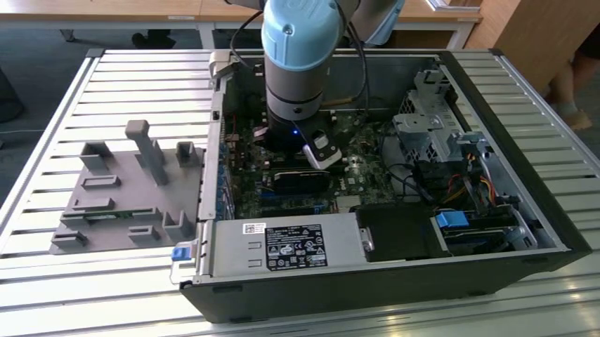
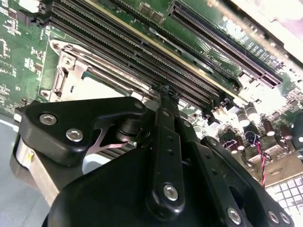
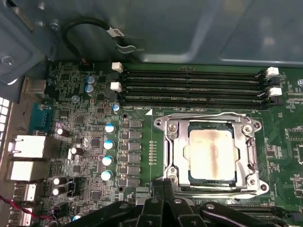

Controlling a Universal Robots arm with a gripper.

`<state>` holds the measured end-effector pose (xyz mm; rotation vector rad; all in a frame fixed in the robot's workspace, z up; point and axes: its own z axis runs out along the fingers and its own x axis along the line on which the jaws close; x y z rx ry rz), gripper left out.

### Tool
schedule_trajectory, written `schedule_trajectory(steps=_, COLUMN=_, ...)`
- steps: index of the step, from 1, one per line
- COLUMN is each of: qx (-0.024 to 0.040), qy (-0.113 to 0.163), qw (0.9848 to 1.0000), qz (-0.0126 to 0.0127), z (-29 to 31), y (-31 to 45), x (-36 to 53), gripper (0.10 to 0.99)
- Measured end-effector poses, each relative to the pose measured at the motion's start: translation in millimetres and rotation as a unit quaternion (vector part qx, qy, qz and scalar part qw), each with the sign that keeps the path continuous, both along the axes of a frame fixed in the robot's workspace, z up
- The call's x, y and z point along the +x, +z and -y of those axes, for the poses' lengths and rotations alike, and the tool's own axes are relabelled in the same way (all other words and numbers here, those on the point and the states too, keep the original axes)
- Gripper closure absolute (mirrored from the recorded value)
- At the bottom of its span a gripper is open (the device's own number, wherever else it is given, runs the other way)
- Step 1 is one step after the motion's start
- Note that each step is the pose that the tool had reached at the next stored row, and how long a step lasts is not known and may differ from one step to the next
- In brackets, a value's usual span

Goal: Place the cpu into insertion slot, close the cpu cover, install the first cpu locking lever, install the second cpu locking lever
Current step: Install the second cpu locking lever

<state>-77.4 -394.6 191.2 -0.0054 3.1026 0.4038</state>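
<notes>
In the first wrist view the cpu [image 3: 210, 156], a silvery square with a brownish stain, lies in the insertion slot [image 3: 256, 188] on the green board. The silver cpu cover [image 3: 173, 151] lies flat around it. A thin wire lever [image 3: 203, 115] runs along the cover's side nearest the memory slots. My gripper [image 3: 164, 183] is shut, with its black fingertips together at the slot's opposite edge and nothing visible between them. The second wrist view shows the gripper [image 2: 163, 90] from behind, with the insertion slot [image 2: 64, 71] beyond it. In the exterior view the gripper [image 1: 286, 151] reaches down into the open computer case.
Long black memory slots [image 3: 189, 87] run beside the socket. The case walls [image 1: 525, 210], a drive cage [image 1: 426, 130] and a grey power supply [image 1: 286, 246] surround the board. A grey fixture [image 1: 122, 189] lies on the slatted table at the exterior view's left.
</notes>
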Motion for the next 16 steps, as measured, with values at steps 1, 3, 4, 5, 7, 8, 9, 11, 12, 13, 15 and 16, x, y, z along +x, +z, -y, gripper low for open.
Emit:
schedule_trajectory(steps=1, qx=0.0007, qy=0.0, qw=1.0, qz=0.0, z=-0.2, y=-0.4, x=-0.5, gripper=0.98)
schedule_trajectory(steps=3, qx=0.0016, qy=0.0, qw=1.0, qz=0.0, z=-0.3, y=-1.2, x=-1.2, gripper=0.98)
schedule_trajectory(steps=4, qx=0.0016, qy=0.0, qw=1.0, qz=0.0, z=-0.3, y=-1.3, x=-1.3, gripper=0.98)
schedule_trajectory(steps=5, qx=0.0016, qy=0.0, qw=1.0, qz=0.0, z=-0.3, y=-1.2, x=-1.3, gripper=0.98)
schedule_trajectory(steps=7, qx=0.0016, qy=0.0, qw=1.0, qz=0.0, z=-0.3, y=-0.9, x=-1.4, gripper=0.98)
schedule_trajectory(steps=8, qx=0.0016, qy=0.0, qw=1.0, qz=0.0, z=-0.3, y=-0.1, x=-1.4, gripper=0.98)
schedule_trajectory(steps=9, qx=0.0016, qy=0.0, qw=1.0, qz=0.0001, z=-0.3, y=0.8, x=-1.4, gripper=0.98)
schedule_trajectory(steps=11, qx=0.0018, qy=0.0, qw=1.0, qz=0.0001, z=-0.4, y=4.0, x=-1.4, gripper=0.98)
schedule_trajectory(steps=12, qx=0.0017, qy=0.0, qw=1.0, qz=0.0001, z=-0.3, y=6.1, x=-1.4, gripper=0.98)
schedule_trajectory(steps=13, qx=0.0017, qy=0.0, qw=1.0, qz=0.0001, z=-0.3, y=8.2, x=-1.4, gripper=0.98)
schedule_trajectory(steps=15, qx=0.0016, qy=0.0, qw=1.0, qz=0.0001, z=-0.3, y=12.1, x=-1.4, gripper=0.98)
schedule_trajectory(steps=16, qx=0.0016, qy=0.0, qw=1.0, qz=0.0, z=-0.3, y=14.2, x=-1.4, gripper=0.98)
